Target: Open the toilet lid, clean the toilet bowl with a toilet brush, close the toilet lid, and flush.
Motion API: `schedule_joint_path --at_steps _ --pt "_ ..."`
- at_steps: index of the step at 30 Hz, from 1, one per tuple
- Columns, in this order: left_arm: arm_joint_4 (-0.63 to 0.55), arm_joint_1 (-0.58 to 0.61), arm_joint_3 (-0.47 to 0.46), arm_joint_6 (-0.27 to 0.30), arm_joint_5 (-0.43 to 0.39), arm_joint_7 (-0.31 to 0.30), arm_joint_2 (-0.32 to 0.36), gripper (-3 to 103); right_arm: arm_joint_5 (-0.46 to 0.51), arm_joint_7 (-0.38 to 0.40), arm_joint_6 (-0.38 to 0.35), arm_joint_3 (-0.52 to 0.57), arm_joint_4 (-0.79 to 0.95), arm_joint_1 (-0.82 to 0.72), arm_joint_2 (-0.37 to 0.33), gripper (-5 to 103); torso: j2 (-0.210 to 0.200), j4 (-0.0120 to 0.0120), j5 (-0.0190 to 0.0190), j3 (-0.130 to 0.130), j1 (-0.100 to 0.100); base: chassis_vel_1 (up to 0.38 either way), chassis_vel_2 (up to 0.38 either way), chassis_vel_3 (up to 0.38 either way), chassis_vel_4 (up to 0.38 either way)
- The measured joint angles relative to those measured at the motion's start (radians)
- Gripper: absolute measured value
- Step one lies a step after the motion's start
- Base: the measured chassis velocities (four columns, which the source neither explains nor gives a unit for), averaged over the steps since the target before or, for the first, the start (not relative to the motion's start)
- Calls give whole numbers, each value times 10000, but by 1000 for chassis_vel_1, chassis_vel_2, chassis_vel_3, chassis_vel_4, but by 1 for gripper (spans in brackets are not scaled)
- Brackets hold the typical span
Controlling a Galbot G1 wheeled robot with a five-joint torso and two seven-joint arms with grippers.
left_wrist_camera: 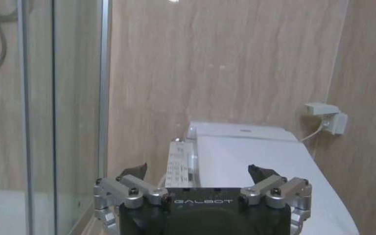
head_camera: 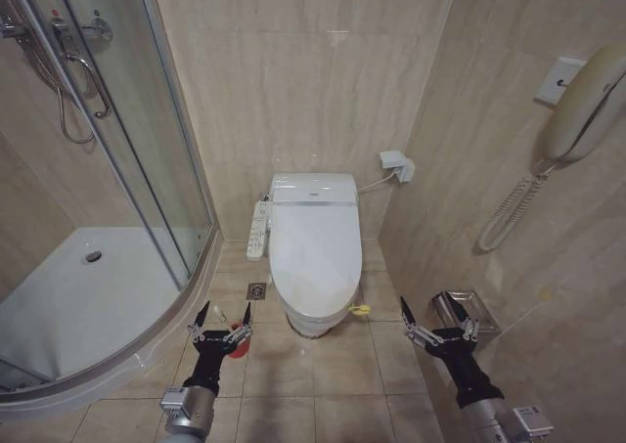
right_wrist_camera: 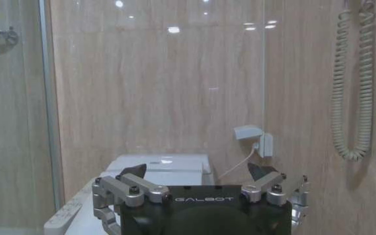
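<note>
The toilet lid [head_camera: 315, 249] lies shut over the toilet bowl [head_camera: 309, 325], with a yellow-green strap [head_camera: 360, 310] beside the bowl at the front right. A control strip [head_camera: 257, 230] runs along the toilet's left side. My left gripper [head_camera: 223, 318] hangs open low at the toilet's front left, over a red cup holder [head_camera: 241, 344] on the floor. The toilet brush is in that holder. My right gripper [head_camera: 430, 311] stands open at the toilet's front right. The left wrist view looks past the open left gripper [left_wrist_camera: 198, 172] at the lid [left_wrist_camera: 266, 166]. The right gripper [right_wrist_camera: 196, 171] faces the bidet unit [right_wrist_camera: 162, 164].
A curved glass shower enclosure [head_camera: 127, 169] with a white tray [head_camera: 78, 296] takes up the left. A floor drain [head_camera: 256, 290] lies left of the bowl. On the right wall hang a phone [head_camera: 587, 110] and a paper holder [head_camera: 468, 311]. A socket box [head_camera: 396, 164] sits behind the toilet.
</note>
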Motion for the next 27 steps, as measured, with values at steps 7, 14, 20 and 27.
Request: schedule_joint_path --at_steps 7,14,20,27 --pt "-230 156 153 348 -215 -228 0 100 0 0 0 0 0 0 0 100 1 -1 1 -1 -1 0 0 0 0" --pt "-324 286 254 395 -202 -228 -40 100 0 0 0 0 0 0 0 100 1 0 1 0 1 0 0 0 0" --pt "-392 333 275 418 62 -367 -81 100 0 0 0 0 0 0 0 100 1 0 0 0 3 0 0 0 0" --pt "-641 670 -209 208 481 -747 -127 100 0 0 0 0 -1 0 0 100 2 -1 0 -1 -1 0 0 0 0"
